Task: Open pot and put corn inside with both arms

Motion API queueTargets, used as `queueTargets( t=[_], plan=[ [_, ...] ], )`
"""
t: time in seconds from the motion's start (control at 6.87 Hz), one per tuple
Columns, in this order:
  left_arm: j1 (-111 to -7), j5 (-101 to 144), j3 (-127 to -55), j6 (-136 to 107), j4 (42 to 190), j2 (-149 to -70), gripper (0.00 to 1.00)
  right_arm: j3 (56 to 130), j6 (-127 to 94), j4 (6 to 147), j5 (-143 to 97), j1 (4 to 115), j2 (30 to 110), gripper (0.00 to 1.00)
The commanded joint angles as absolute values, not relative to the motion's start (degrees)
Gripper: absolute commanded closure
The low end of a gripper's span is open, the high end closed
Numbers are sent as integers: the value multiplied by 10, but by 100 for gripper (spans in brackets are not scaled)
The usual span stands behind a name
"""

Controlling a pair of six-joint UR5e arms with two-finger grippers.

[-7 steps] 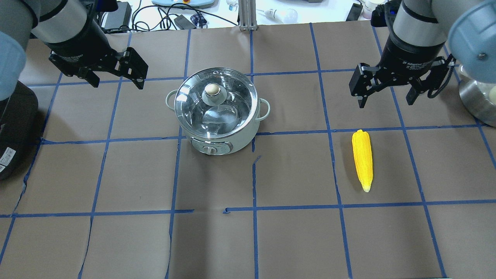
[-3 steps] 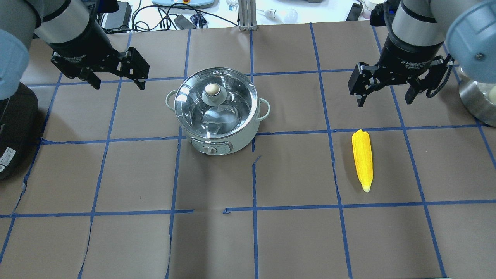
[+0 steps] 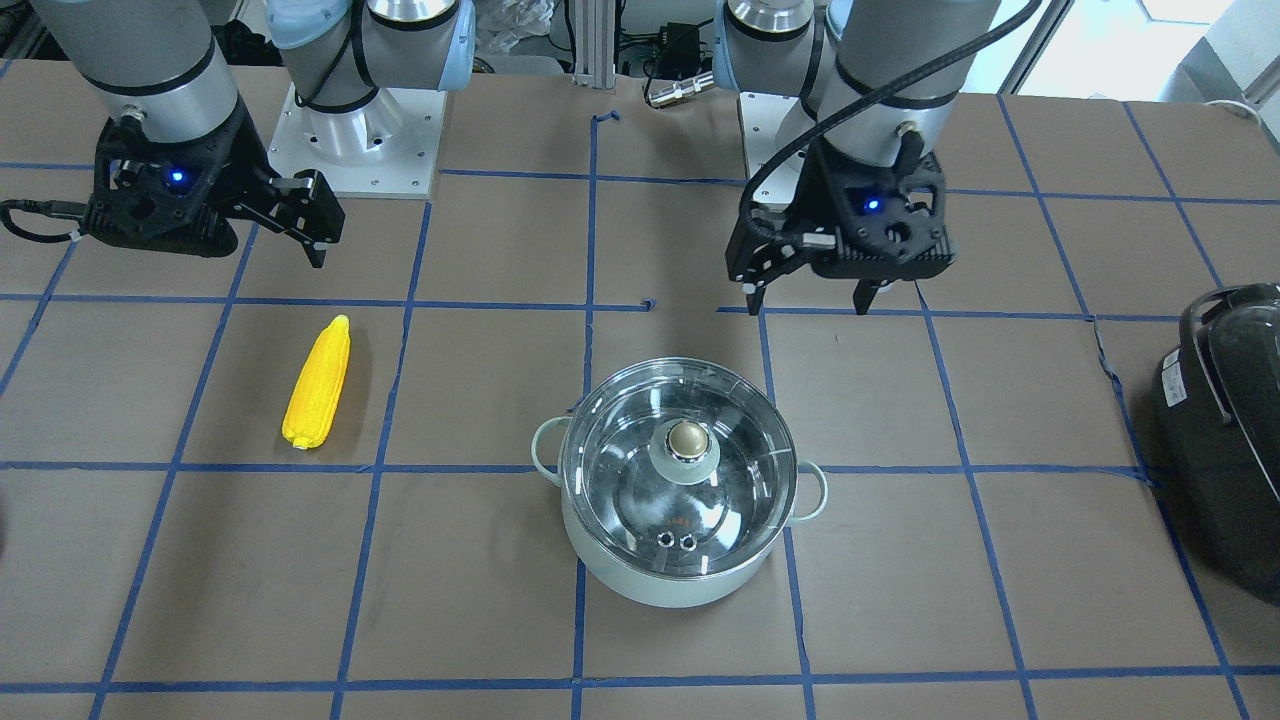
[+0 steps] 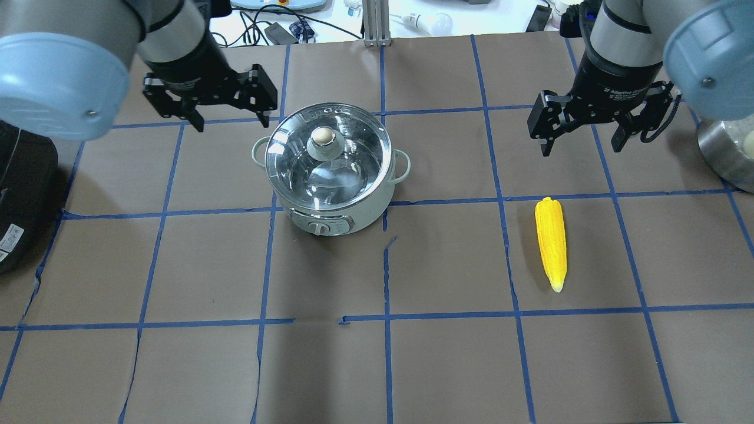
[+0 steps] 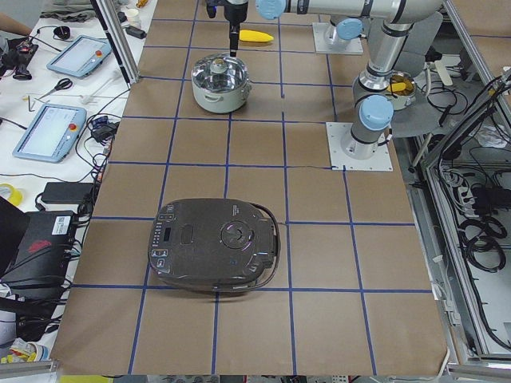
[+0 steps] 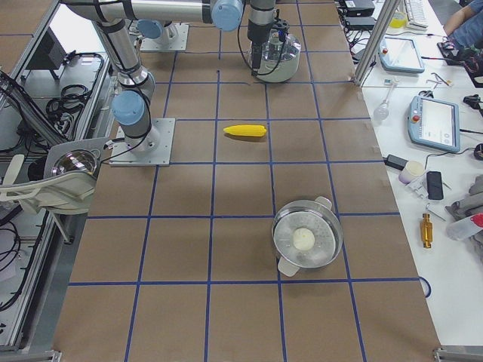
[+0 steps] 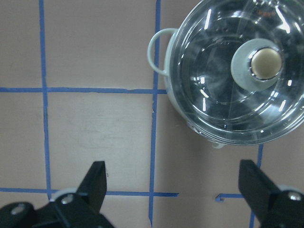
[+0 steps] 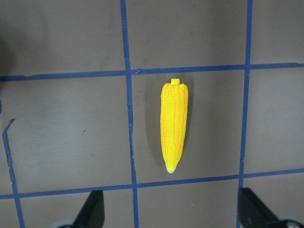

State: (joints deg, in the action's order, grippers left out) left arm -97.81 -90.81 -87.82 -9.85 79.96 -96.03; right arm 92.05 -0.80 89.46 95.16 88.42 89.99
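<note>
A black appliance [image 4: 23, 194] sits at the left edge of the worktop [image 4: 447, 353]. Next to it, the left arm [image 4: 171, 35] reaches in with its wrist turned straight down. The left gripper [image 4: 231, 118] hangs above the worktop on the pot's left side, clear of the lid. Its fingers are spread wide and hold nothing. In the left wrist view the fingertips frame bare paper, and the pot's left loop handle lies ahead and to the right.

The pot [image 4: 368, 218] stands near the middle of the worktop, its control dial facing the robot. The glass lid [image 4: 347, 171] is seated on the rim, with the pale knob [image 4: 322, 136] upright on top.

Further right, the right arm [image 4: 624, 35] also points its wrist downward. The right gripper [image 4: 580, 147] hovers in the air with its fingers wide apart and empty. The corn [image 4: 551, 241] lies flat inside a taped square, well apart from the pot, pointed end toward the robot. It is untouched and shows between the fingers in the right wrist view.

A steel bowl [image 4: 721, 147] sits at the far right edge.
</note>
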Motion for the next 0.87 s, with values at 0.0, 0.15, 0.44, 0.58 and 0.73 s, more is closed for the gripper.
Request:
queueTargets(
  t=[0.0,0.15,0.44,0.58,0.73],
  plan=[
    [-1026,-907,-863,-163,716,-1053,1,948,-11,942,955,878,879,0],
    [-1037,-910,-854,-183,690,-1084,0,981,-10,990,955,871,865,0],
    [-1039,-913,-848,-182,687,-1103,0,1072,-4,1100,946,824,842,0],
    [-1039,-913,-850,-185,687,-1110,0,1115,-1,1165,946,811,827,0],
    [-1039,-913,-853,-179,686,-1114,0,1154,1,1232,946,810,821,0]
  ],
)
